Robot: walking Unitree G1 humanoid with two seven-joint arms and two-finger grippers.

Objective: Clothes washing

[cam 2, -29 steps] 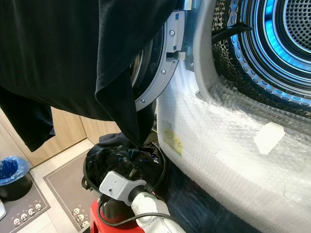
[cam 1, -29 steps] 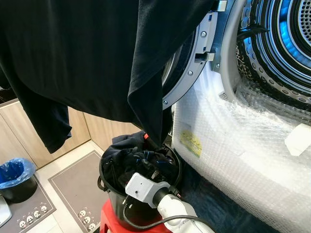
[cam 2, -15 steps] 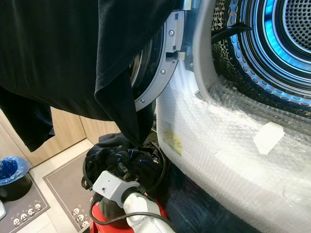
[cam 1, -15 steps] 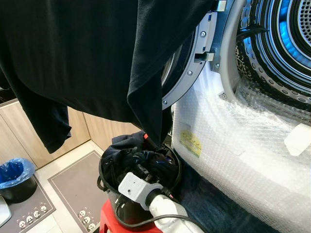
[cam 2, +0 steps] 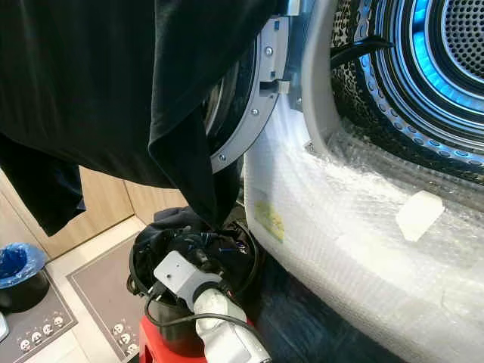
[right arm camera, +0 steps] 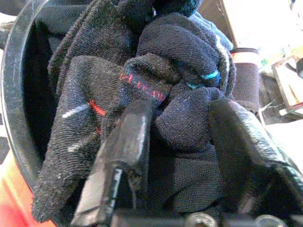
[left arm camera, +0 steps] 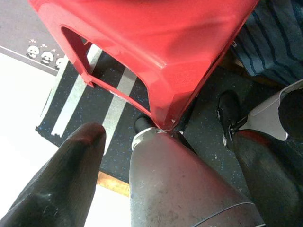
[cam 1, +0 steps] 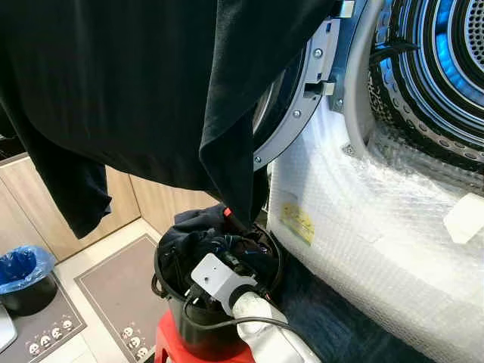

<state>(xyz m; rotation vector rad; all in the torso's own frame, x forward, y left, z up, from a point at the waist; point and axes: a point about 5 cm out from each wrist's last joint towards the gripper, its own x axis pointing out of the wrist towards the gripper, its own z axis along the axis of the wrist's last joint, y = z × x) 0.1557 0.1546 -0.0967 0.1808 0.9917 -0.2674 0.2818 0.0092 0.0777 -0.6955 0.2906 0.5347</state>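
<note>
A pile of dark socks (right arm camera: pixel 156 109) fills a black bucket (cam 1: pixel 170 291) that stands on a red stool (cam 1: pixel 170 344), just in front of the washer's lower left. The right gripper (right arm camera: pixel 182 127) is down in the bucket, its two black fingers (right arm camera: pixel 125 137) spread around a bunched dark sock with red and teal stitching; the fabric bulges between them, but whether they have it pinched I cannot tell. Seen from the head, the right wrist's white camera block (cam 1: pixel 214 276) sits over the bucket's mouth with a black cable looping below it.

A large black garment (cam 1: pixel 136 91) hangs over the upper left, draped across the open washer door (cam 1: pixel 299 106), one corner dropping toward the bucket. To the right is the drum (cam 2: pixel 423 60), lit blue inside, and the washer's front is wrapped in bubble wrap (cam 1: pixel 378 219).

The left gripper (left arm camera: pixel 165 179) hangs low beside the stool with its fingers apart, above a dark mat. A blue-lined bin (cam 1: pixel 23 276) stands on the floor, far left.
</note>
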